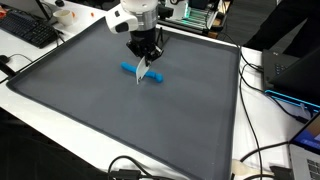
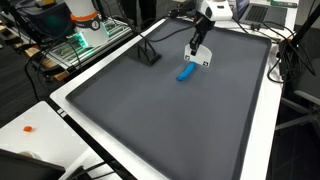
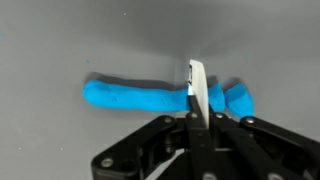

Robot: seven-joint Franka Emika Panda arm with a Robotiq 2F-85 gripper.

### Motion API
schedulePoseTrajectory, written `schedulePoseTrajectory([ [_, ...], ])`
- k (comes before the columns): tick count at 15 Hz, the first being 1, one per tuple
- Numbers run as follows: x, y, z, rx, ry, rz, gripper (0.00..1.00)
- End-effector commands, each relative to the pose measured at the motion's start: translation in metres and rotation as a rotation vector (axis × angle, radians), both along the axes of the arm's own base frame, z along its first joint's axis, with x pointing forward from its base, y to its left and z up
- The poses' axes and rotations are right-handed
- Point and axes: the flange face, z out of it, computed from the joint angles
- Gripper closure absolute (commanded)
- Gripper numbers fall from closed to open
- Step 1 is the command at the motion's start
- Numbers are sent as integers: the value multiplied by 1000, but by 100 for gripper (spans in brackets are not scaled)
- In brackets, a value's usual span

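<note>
The black fingers [image 3: 172, 128] are pinched fully together on a thin white flat blade [image 3: 197, 90], which sticks out from between them edge-on toward the dark grey mat [image 1: 80, 110] that covers the white table [image 1: 30, 100]. The bright blue soft-looking roll [image 3: 135, 95] lies flat on the mat directly beneath the fingers. Its long part reaches out to one side of them and a short, lumpier end to the other. The blade's edge crosses the roll, pressed down into it. The likeliest trouble is the narrow grip: any sideways load on the blade could twist or slide it between the fingers. Pressing down hard might flex the blade or drive it into the mat. If the blue material is sticky, it may cling to the blade and come up with it, or the roll may skid away from under the fingers.
</note>
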Motion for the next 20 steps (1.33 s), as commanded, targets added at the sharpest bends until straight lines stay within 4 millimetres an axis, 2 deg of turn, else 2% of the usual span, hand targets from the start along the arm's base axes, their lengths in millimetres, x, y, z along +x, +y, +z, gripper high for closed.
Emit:
schedulePoseTrajectory([
  [1, 0, -4, -17, -14, -3, 11, 99],
  [10, -3, -7, -33, -17, 17, 5, 99],
  [20, -23, -7, -30, 16, 81, -13, 99],
])
